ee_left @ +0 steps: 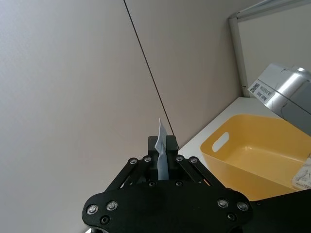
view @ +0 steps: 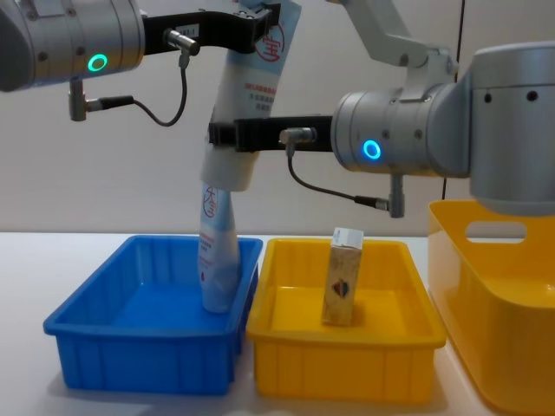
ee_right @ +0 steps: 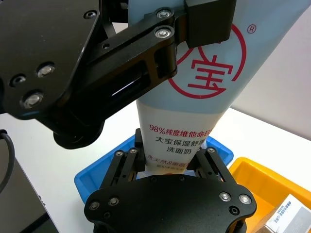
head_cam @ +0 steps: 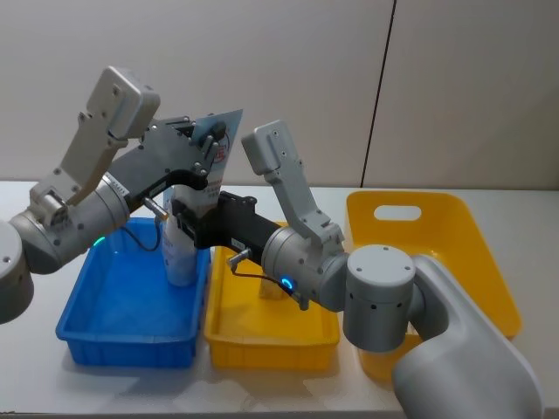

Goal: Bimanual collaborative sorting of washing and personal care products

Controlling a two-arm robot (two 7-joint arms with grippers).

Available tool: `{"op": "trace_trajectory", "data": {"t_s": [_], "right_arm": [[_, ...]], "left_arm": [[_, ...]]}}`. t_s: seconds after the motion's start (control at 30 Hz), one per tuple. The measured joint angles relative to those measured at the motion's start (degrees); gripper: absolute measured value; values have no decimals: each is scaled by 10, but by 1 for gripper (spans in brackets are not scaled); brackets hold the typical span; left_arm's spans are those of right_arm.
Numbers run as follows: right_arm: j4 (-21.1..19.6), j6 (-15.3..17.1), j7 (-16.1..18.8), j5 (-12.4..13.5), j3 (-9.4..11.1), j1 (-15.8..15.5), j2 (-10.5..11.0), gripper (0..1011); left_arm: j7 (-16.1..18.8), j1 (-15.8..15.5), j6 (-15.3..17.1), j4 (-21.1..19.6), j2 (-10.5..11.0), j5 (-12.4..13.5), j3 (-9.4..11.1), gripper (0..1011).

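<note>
The soft tube (view: 247,95), pale blue and white with a red round logo, hangs in the air above the blue bin (view: 147,334), crimped end up and cap end down; the left hand (view: 260,19) is clamped on the flat crimped seam at its top, and the right hand (view: 227,134) is closing its fingers around the tube's lower body, just above the cap; in the right wrist view the printed label sits between those fingers (ee_right: 138,145). I judge the tube light and pliant, with a smooth, likely slippery skin; the crimp is the stiffest place to pinch, while a squeeze on the belly would dent it, so a grip near the firmer shoulder by the cap looks safest.

Below it a second tube (view: 217,256) stands cap-down in the blue bin, leaning against the right wall; the held tube's cap nearly touches its top, though whether they touch I cannot tell. To the right, touching the blue bin, is a small yellow bin (view: 342,347) with a beige speckled carton (view: 341,277) standing upright in it; it looks stiff and light, and should take a grip across its flat sides. Farther right sits a large yellow basket (head_cam: 437,253) with a handle slot.

All stand on a white surface (head_cam: 26,367); behind is a plain beige wall (head_cam: 454,78) with a dark vertical seam.
</note>
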Motion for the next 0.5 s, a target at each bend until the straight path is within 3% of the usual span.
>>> {"op": "trace_trajectory", "data": {"t_s": [0.2,0.5], "right_arm": [[1,0,0,0,0,0,0,333],[1,0,-1,0,-1,1,-1,275]], "left_arm": [[0,0,0,0,0,0,0,83],[0,0,0,0,0,0,0,83]]}}
